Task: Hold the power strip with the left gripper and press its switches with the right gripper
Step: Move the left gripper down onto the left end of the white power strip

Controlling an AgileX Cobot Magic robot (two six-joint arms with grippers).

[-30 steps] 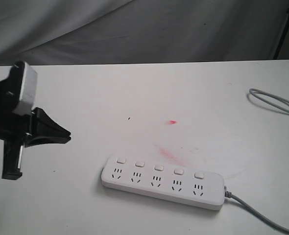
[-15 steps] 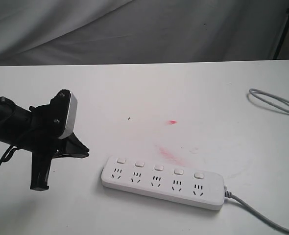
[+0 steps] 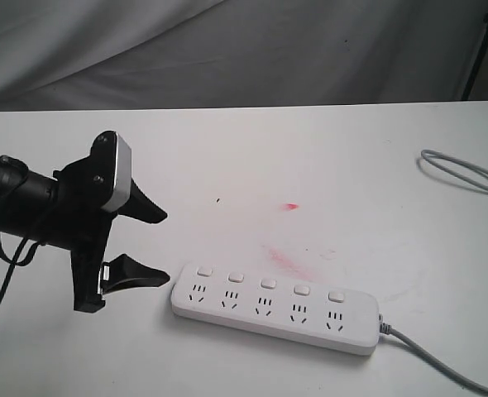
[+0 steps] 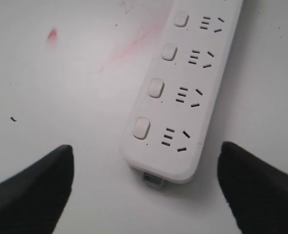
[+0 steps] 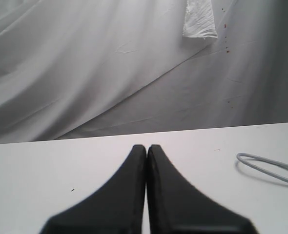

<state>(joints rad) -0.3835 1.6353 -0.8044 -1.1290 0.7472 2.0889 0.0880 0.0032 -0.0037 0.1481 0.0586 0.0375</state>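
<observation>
While the white power strip [image 3: 277, 308] shows five switches [image 3: 267, 283], its cord [image 3: 442, 364] runs off-frame; left claw [image 3: 166, 246] spread, right claw [image 5: 146, 146] pressed together.

**Cropped and blurred**

The power strip [image 4: 183, 92] runs off the left wrist view, only four switches [image 4: 155, 88] showing. A small grey part [image 4: 153, 179] under its near end is too blurred to name. The exterior view's edges cut the arm of the left gripper [image 3: 165, 246], the grey cord [image 3: 432, 357] and the grey cable loop [image 3: 463, 172]. The right gripper [image 5: 147, 147] shows blurred jaws, bases cropped.
</observation>
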